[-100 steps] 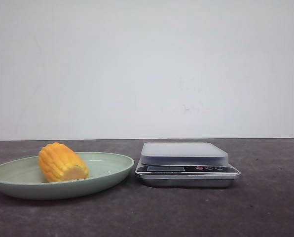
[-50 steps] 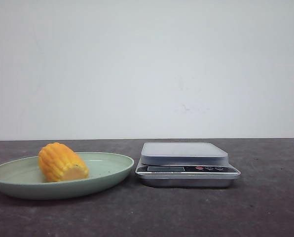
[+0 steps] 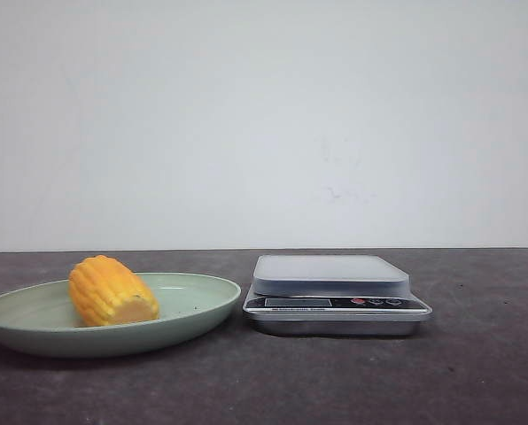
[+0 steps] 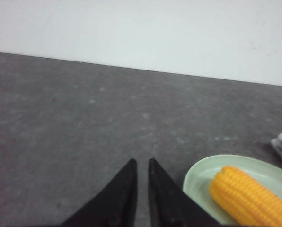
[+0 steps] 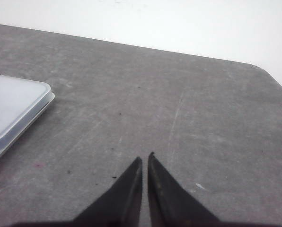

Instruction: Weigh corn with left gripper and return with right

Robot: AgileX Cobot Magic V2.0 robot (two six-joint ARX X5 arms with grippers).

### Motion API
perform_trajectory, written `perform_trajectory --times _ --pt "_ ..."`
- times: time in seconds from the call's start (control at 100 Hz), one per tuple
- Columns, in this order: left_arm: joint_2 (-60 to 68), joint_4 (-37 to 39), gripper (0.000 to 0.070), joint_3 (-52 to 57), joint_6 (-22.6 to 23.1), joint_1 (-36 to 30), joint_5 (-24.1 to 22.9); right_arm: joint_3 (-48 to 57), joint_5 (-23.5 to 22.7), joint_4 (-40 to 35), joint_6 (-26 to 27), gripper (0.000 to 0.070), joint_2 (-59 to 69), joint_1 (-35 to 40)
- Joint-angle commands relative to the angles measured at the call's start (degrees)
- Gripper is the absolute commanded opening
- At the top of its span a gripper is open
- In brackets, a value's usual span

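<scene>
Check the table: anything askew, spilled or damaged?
Nothing stands out. The stubby yellow-orange corn cob lies on its side in the shallow pale green plate, and the flat silver kitchen scale beside it sits level with a bare platform. No spills show.

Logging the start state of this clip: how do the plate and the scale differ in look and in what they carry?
The plate is round, pale green and shallow, while the scale is rectangular, grey and silver, with a display and buttons on its front. The plate holds the corn, lying on its side; the scale's platform is bare. The plate sits to the left, the scale to the right. Both rest on the dark table, close beside each other.
</scene>
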Motion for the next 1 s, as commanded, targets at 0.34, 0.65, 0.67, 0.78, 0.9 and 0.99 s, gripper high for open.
perform_trajectory --times 0.34,0.65,0.67,0.78,0.9,0.99 --pt "-1.64 -1.62 0.0000 -1.99 3.58 1.90 -1.86 -0.07 -0.02 0.70 -0.33 0.0013 0.02 -0.09" --pt "-1.64 -5.14 0.0000 -1.99 8.50 2.45 -7.30 -0.07 -0.02 0.70 -0.33 0.0013 0.02 -0.09" --pt "-1.64 -5.14 0.0000 -1.99 8.83 2.47 -7.28 -0.07 -0.02 0.70 -0.33 0.0013 0.02 -0.09" --pt "-1.64 -5.14 0.0000 -1.99 9.99 2.51 -7.13 -0.07 -0.02 0.70 -0.33 0.0013 0.02 -0.09" --pt "-1.64 -4.90 0.0000 -1.99 4.85 2.49 -7.02 -0.07 -0.02 0.70 -0.35 0.0013 0.02 -0.09" --pt "-1.64 -4.55 0.0000 -1.97 -1.44 2.49 -7.08 -0.07 -0.02 0.70 -0.33 0.0013 0.02 -0.09"
